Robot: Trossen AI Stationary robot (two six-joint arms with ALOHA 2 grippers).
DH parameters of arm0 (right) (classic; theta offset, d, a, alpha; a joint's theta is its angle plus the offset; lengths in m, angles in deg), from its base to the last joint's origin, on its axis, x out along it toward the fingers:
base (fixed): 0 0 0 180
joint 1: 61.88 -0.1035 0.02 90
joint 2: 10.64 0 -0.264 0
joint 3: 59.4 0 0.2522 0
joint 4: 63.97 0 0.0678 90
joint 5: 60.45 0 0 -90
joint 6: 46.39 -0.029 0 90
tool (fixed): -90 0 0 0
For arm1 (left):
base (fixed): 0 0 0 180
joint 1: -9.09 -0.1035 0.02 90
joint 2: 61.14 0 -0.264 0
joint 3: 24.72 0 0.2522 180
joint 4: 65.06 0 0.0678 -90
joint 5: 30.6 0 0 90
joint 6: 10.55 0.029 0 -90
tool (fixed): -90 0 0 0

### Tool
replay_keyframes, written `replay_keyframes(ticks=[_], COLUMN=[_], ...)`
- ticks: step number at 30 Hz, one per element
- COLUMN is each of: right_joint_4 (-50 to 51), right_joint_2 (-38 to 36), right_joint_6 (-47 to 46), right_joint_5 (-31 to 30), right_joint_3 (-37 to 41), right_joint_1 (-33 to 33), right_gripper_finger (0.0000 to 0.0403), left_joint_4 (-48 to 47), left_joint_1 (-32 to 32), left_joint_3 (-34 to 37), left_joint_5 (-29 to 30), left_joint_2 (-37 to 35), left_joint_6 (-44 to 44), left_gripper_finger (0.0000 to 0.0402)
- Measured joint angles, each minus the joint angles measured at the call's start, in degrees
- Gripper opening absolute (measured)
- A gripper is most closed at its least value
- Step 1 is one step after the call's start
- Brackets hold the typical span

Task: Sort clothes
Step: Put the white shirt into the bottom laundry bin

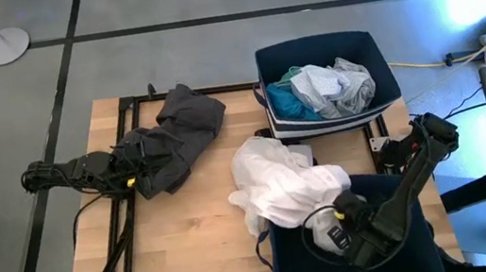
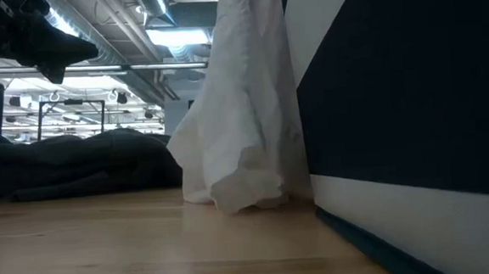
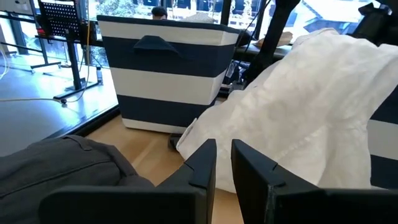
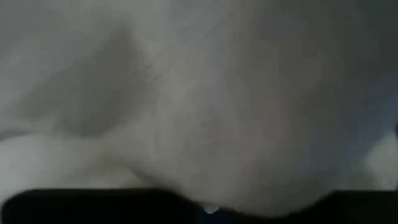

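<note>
Over bin rim (image 1: pixel 272 241), crumpled white garment (image 1: pixel 283 183)

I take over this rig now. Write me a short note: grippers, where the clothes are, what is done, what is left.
Left gripper: low over the dark grey garment at the table's left, fingers nearly together, holding nothing.
Right gripper: over the near bin, at the white garment; grip unclear.
White garment: draped over the near bin's edge, partly on the table.
Done: turquoise and pale garments lie in the far bin.
Left: white garment into a bin, then the dark grey one.
</note>
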Motion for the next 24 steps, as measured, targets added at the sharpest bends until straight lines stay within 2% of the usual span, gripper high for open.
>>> replay_keyframes(ticks=[4, 7, 11, 16, 20, 24], right_joint_4=[1.36, 3.77, 8.02, 7.84, 7.87, 7.92], right_joint_2=[-0.11, -0.28, -0.81, -1.14, -1.25, -1.24], right_joint_6=[-0.03, -1.87, -4.09, 3.03, 16.96, 32.62], right_joint_5=[7.51, 13.12, 12.08, -1.55, -13.99, -25.0], right_joint_3=[-3.42, -8.94, -19.99, -32.17, -38.67, -41.01], right_joint_1=[0.09, 1.07, 2.66, 5.7, 9.39, 14.16], right_gripper_finger=[0.0154, 0.0192, 0.0223, 0.024, 0.0241, 0.0241], left_joint_4=[0.02, 0.0, -0.18, -0.19, -0.2, -0.41], left_joint_1=[-0.01, -0.02, -0.02, -0.01, -0.02, -0.01], left_joint_3=[0.0, 0.0, 0.01, 0.01, 0.0, 0.0], left_joint_5=[0.0, 0.02, 0.01, 0.0, 0.0, 0.0], left_joint_2=[0.0, 0.0, 0.01, 0.0, 0.01, 0.01], left_joint_6=[0.05, 0.53, 1.77, 1.76, 1.79, 1.79], left_gripper_finger=[0.004, 0.004, 0.004, 0.004, 0.004, 0.004])
